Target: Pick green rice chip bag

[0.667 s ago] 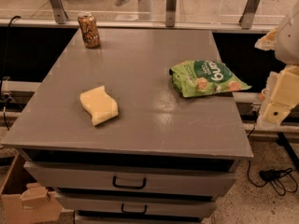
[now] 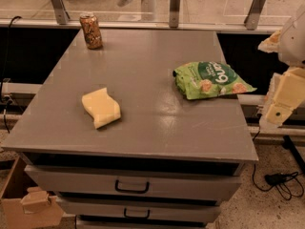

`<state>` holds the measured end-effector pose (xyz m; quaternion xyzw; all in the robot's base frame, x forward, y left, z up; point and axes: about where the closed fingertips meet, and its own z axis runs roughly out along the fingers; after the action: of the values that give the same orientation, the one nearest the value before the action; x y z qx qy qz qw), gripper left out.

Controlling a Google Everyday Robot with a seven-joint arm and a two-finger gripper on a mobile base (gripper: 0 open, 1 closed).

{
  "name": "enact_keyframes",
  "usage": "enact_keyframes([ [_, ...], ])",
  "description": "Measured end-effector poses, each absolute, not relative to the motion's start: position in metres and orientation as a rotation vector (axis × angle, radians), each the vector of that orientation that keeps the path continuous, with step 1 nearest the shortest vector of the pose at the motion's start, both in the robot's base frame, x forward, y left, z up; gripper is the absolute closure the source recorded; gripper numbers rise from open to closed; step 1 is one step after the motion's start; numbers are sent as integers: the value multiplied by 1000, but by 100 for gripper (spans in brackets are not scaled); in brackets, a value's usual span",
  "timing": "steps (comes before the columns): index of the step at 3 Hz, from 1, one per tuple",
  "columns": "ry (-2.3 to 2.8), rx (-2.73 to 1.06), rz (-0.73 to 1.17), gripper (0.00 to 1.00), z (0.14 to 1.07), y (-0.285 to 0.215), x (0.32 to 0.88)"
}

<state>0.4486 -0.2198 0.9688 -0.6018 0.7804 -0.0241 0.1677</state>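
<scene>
Behind the work area runs a glazed barrier on metal posts, and in front of it sits the grey cabinet top (image 2: 143, 51) I am working over, with two drawers (image 2: 131, 185) shut beneath it. My gripper (image 2: 285, 99) hangs off the right edge of the top, beyond the corner and clear of everything; from this angle I cannot tell whether it is parted or closed. The green rice chip bag (image 2: 209, 80) lies flat near that right edge, one corner just overhanging it, which makes it the nearest thing to my arm and, I judge, an easy reach from the side. The yellow sponge (image 2: 101, 107) lies well apart at left-centre, and the drink can (image 2: 91, 31) stands upright at the far left corner, so neither should get in the way.
</scene>
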Motion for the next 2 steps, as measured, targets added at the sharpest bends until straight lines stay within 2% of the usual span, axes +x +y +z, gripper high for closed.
enact_keyframes([
  [2,2071,-1767,-5,0,917,-225,534],
])
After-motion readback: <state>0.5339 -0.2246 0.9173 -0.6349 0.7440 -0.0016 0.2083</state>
